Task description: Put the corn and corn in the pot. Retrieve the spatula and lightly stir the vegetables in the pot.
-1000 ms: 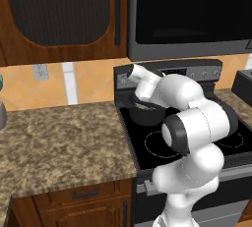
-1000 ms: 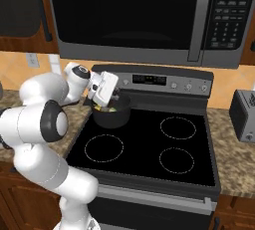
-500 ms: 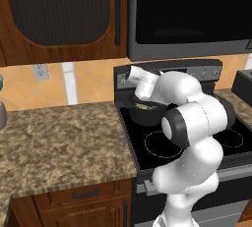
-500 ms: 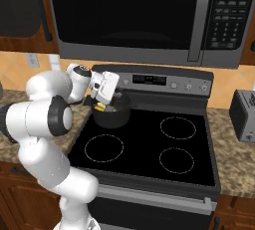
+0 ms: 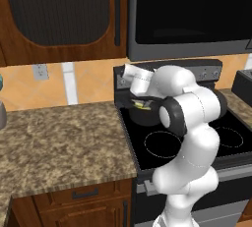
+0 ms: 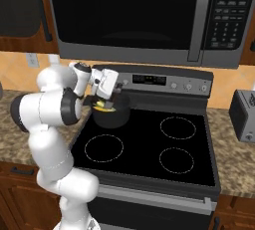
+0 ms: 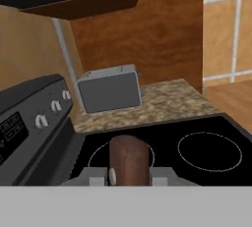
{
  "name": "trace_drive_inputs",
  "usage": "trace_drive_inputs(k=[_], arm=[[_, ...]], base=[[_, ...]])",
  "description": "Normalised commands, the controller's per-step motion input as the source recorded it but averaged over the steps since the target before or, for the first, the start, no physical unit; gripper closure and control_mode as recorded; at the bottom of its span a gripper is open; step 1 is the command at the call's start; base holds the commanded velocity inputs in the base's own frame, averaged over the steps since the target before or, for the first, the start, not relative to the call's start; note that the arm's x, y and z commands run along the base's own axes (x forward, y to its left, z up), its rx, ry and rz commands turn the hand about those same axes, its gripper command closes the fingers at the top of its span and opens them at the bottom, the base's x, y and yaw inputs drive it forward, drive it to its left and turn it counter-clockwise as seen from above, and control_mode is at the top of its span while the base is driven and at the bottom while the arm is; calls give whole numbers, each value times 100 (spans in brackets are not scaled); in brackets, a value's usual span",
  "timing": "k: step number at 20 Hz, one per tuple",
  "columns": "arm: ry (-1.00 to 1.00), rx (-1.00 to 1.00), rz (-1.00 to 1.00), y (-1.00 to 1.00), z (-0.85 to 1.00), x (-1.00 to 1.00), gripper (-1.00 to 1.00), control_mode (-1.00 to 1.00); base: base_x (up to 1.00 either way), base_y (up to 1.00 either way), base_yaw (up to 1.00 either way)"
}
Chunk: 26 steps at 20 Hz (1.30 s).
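The small dark pot (image 6: 110,117) (image 5: 142,117) stands on the back left burner of the black stovetop (image 6: 149,144). Yellow corn (image 6: 103,106) (image 5: 143,104) with a bit of green lies inside it. My gripper (image 6: 110,88) (image 5: 138,82) hovers just above the pot, turned sideways. In the hand view the gripper (image 7: 129,174) is shut on the round brown handle of the spatula (image 7: 129,158), which points out across the stove. The spatula's blade is hidden.
A grey toaster (image 6: 244,115) (image 7: 109,89) sits on the counter right of the stove. The microwave (image 6: 149,15) hangs low over the cooktop, and the stove's control panel (image 6: 159,80) rises right behind the pot. Granite counter (image 5: 59,142) extends left.
The hand has shifted slightly to the right over the pot, still holding the spatula. The pot stays put, but the corn has shifted inside it.
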Motion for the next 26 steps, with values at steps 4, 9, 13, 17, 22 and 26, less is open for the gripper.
trace_drive_inputs(k=[4,9,13,17,22,26], arm=[[-21,-5,-11,34,-91,8,100,-100],[-2,-13,-16,9,-100,-29,100,-100],[-1,-14,-13,2,-86,-48,100,-100],[-5,0,-13,4,7,-6,100,-100],[-13,0,-8,1,31,-19,100,-100],[-6,0,-15,16,-34,-8,100,-100]], base=[[0,0,0],[0,0,0],[0,0,0],[0,0,0],[0,0,0],[0,0,0]])
